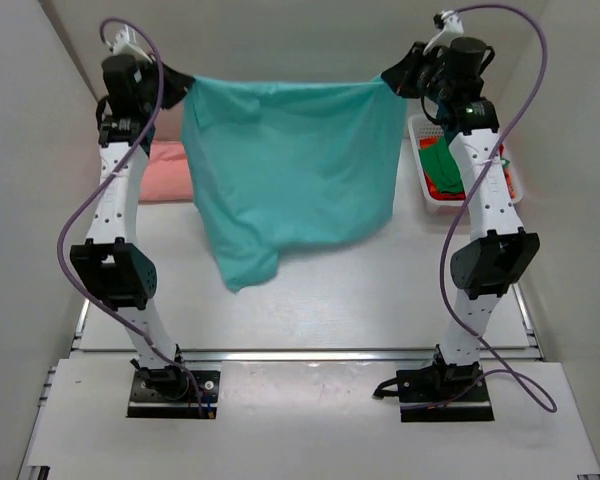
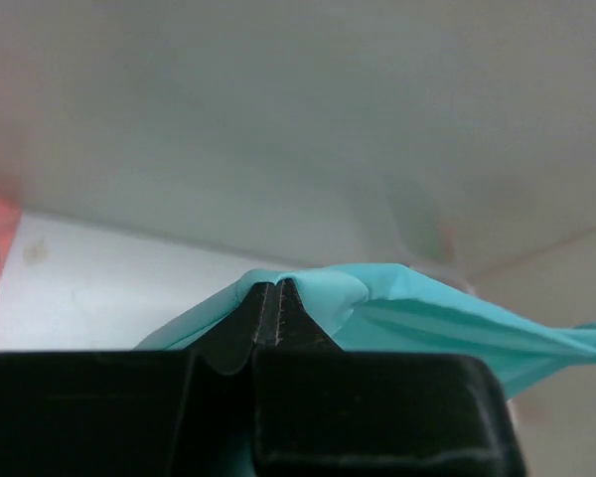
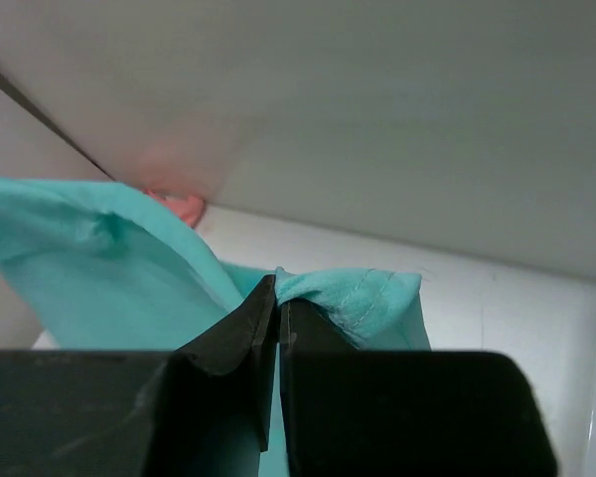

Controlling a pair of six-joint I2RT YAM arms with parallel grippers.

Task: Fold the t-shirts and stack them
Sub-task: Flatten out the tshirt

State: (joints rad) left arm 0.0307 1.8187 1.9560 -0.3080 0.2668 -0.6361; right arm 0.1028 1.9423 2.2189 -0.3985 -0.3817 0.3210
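A teal-turquoise t-shirt [image 1: 290,170] hangs stretched in the air between both grippers, its lower corner drooping toward the table. My left gripper [image 1: 177,88] is shut on its top left corner; in the left wrist view [image 2: 276,286] the teal cloth [image 2: 417,308] wraps over the closed tips. My right gripper [image 1: 390,78] is shut on the top right corner, with the hemmed cloth [image 3: 363,298] pinched at the tips [image 3: 278,280]. A salmon-pink t-shirt [image 1: 168,172] lies folded on the table at the left, behind the left arm. Green and red t-shirts [image 1: 442,168] lie in the basket.
A white mesh basket [image 1: 427,205] stands at the right edge of the table beside the right arm. White walls close in the table at the back and both sides. Purple cables loop off both arms.
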